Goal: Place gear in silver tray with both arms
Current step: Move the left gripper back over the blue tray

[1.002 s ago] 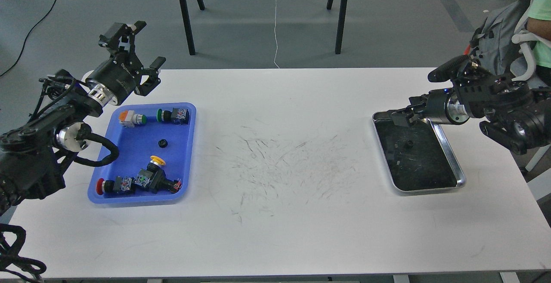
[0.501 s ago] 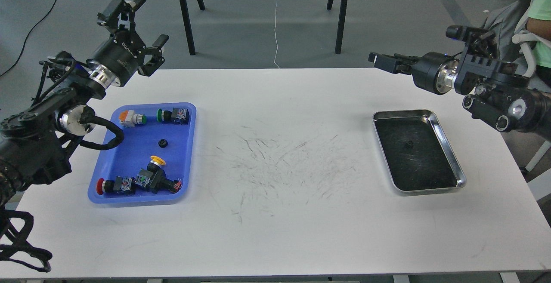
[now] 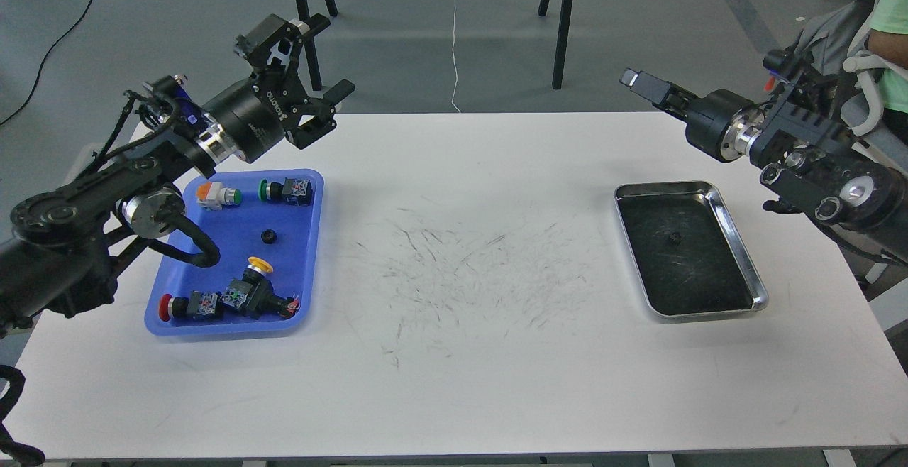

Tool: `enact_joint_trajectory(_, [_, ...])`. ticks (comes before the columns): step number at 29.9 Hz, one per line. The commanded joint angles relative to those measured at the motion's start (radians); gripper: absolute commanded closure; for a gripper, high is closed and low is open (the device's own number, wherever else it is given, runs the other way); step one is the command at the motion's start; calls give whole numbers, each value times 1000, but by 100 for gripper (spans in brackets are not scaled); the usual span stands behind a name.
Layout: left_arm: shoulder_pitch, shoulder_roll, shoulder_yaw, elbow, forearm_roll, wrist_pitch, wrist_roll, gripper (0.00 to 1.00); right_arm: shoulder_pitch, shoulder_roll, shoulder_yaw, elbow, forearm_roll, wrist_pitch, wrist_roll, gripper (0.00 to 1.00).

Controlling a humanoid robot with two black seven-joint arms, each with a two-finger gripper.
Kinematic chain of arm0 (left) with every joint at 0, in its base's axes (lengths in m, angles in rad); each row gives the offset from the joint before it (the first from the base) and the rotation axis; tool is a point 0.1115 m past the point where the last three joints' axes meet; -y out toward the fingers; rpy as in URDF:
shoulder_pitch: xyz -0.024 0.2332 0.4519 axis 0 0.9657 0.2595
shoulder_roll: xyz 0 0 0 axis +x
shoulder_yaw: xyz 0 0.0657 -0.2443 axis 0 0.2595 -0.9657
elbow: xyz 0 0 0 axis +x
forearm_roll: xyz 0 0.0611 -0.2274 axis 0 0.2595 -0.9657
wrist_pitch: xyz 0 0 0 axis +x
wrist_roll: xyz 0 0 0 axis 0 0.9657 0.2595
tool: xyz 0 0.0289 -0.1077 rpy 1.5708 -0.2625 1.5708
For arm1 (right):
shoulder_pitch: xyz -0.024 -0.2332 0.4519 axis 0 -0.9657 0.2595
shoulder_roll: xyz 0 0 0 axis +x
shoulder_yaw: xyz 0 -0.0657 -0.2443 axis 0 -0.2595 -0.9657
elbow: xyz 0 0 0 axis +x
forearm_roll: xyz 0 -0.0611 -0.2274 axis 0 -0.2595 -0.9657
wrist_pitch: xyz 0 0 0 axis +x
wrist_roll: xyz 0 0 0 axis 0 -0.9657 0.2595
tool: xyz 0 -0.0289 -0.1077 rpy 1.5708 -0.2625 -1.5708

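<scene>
A small black gear (image 3: 268,236) lies in the middle of the blue plastic tray (image 3: 213,261) at the left. The silver tray (image 3: 709,314) sits at the right on the white table; a small black gear-like piece (image 3: 674,238) lies on its dark bottom. My left gripper (image 3: 328,108) is open and empty, raised above the table's far edge, beyond the blue tray's far right corner. My right gripper (image 3: 636,82) is raised above the far edge, beyond the silver tray; its fingers show as one narrow tip, and nothing shows in it.
Several push-button switches with red, yellow, green and orange caps (image 3: 234,297) lie in the blue tray. The table's middle is scuffed with dark marks (image 3: 461,261). Black stand legs (image 3: 560,20) are behind the table. A person (image 3: 890,34) sits at the far right.
My right gripper has lifted from just over the silver tray's far end to above the table's far edge. My left gripper has swung right, past the blue tray's far right corner.
</scene>
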Motion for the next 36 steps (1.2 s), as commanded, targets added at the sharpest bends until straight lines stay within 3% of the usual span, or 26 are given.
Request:
enact_joint_trajectory(1, [-33, 10, 2, -33, 79, 0, 0, 0, -2, 0, 7, 2, 0, -1, 0, 17])
enact_joint_trajectory(22, [-146, 89, 91, -72, 208, 0, 0, 0, -45, 13, 156, 5, 2, -17, 0, 17])
enact_joint_trajectory(27, [-181, 174, 105, -59, 219, 0, 0, 0, -70, 13, 185, 3, 2, -18, 0, 17])
enact_joint_trajectory(33, [-185, 163, 105, -84, 228, 0, 0, 0, -88, 13, 191, 5, 2, -28, 0, 17])
enact_joint_trajectory(36, [-169, 165, 122, -194, 322, 0, 0, 0, -88, 13, 191, 9, 3, -29, 0, 17])
